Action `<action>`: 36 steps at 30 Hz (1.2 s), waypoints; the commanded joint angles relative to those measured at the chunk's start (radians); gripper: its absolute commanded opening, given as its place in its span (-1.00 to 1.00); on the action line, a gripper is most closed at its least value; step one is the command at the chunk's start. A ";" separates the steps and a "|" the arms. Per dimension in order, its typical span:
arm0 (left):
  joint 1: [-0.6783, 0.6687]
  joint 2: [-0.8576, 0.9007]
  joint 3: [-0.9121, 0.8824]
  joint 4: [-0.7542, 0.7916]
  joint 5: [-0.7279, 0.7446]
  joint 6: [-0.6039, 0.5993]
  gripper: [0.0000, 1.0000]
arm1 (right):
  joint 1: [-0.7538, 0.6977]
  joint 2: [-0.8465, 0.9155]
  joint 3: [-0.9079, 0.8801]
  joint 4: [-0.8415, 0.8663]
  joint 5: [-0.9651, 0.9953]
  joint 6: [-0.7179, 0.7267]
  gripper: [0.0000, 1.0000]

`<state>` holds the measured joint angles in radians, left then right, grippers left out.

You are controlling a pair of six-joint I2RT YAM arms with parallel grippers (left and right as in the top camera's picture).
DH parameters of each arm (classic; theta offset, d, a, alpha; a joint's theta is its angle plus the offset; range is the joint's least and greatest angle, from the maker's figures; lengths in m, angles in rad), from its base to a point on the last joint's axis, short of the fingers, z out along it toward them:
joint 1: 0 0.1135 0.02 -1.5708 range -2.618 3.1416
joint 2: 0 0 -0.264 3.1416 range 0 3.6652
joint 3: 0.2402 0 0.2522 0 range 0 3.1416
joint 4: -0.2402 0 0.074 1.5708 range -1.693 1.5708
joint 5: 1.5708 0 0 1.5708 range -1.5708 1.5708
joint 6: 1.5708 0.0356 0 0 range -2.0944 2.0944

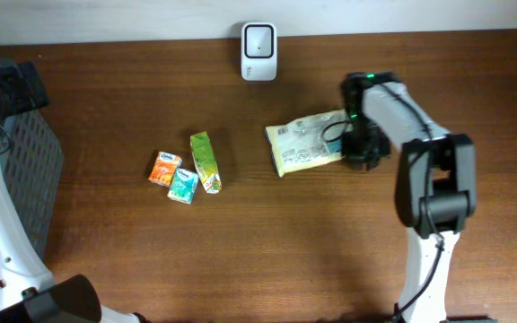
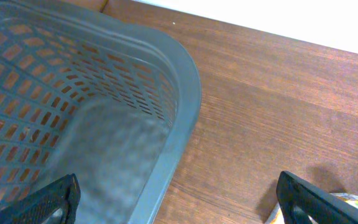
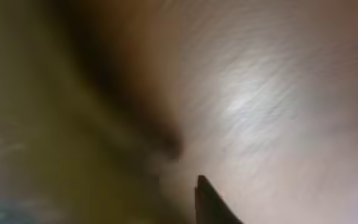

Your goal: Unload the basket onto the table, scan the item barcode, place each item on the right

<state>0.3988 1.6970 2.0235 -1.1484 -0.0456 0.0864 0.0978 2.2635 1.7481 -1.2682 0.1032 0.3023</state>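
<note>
pressed close against your right wrist lens is a pale yellow blur, most likely the packet [image 1: 305,144], with only one dark fingertip [image 3: 213,202] sharp enough to read. from above, your right hand [image 1: 355,148] sits at the packet's right end, the edge nearest the arm, which makes sense as a side grasp that leaves the printed face uncovered. whether the fingers have closed on it you cannot tell: the arm hides them from above and the wrist view is smeared. the packet lies flat on the surface [image 1: 330,260], slightly tilted, in front of and a little right of the white scanner [image 1: 258,40] standing at the back edge, near enough that a short carry should bring the barcode before its window. an orange carton [image 1: 164,168], a teal carton [image 1: 183,185] and a green carton [image 1: 205,161] lie clustered well to the left, apart from the packet, apparently waiting their turn. your left hand [image 2: 178,202] hangs with its fingers spread wide, holding nothing, by the rim of the grey basket [image 2: 188,93] at the far left, parked out of the way.
</note>
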 commanded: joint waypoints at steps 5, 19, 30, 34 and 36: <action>0.003 -0.005 0.012 0.002 -0.003 0.010 0.98 | -0.194 -0.036 -0.002 0.233 -0.792 -0.272 0.18; 0.003 -0.005 0.012 0.002 -0.003 0.010 0.98 | 0.073 -0.064 -0.353 0.675 -0.557 0.383 0.99; 0.003 -0.005 0.012 0.002 -0.003 0.010 0.98 | 0.197 -0.037 -0.363 0.701 -0.294 0.512 0.08; 0.003 -0.005 0.012 0.002 -0.003 0.010 0.98 | 0.204 -0.033 -0.363 0.712 -0.339 0.510 -0.68; 0.003 -0.005 0.012 0.002 -0.003 0.010 0.98 | 0.200 -0.034 -0.362 0.721 -0.378 0.477 -0.92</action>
<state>0.3988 1.6970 2.0235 -1.1481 -0.0456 0.0868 0.2775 2.1262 1.4475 -0.5232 -0.2729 0.8124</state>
